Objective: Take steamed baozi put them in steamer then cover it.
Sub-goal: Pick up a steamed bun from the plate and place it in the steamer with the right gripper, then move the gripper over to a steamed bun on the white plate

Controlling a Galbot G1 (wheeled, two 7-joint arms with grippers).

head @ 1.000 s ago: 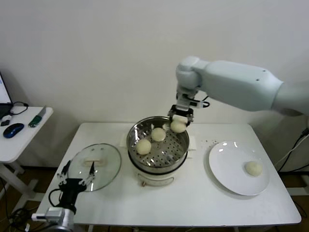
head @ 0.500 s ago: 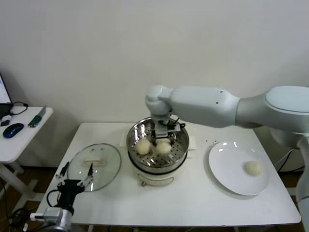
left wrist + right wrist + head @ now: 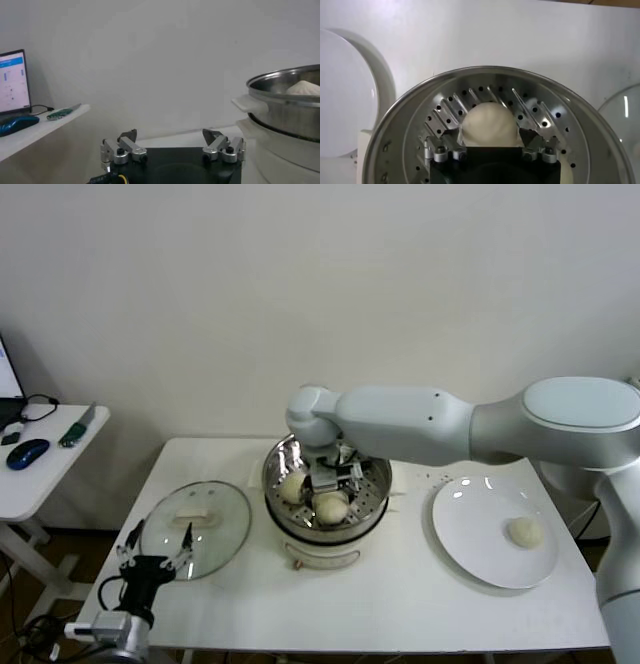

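My right gripper [image 3: 331, 489] reaches down into the steamer [image 3: 372, 506] and is letting go of a baozi [image 3: 331, 507], low in the basket's front part. In the right wrist view this baozi [image 3: 490, 122] sits between the gripper's open jaws on the perforated floor of the steamer [image 3: 395, 131]. A second baozi [image 3: 291, 484] lies at the basket's left; any other in the basket is hidden by the arm. One baozi [image 3: 524, 531] lies on the white plate [image 3: 470, 519]. My left gripper [image 3: 151, 567] is parked, open and empty, at the table's front left; the left wrist view shows it [image 3: 170, 137] with its jaws wide apart.
The glass lid [image 3: 195, 527] with a white handle lies flat on the table left of the steamer, just beyond my left gripper. A side table [image 3: 40, 459] with a mouse stands at far left. The steamer's wall [image 3: 285, 112] shows in the left wrist view.
My right gripper has carried the baozi from above the steamer's far right rim to the left and down into the basket's front part. The left arm has stayed still.
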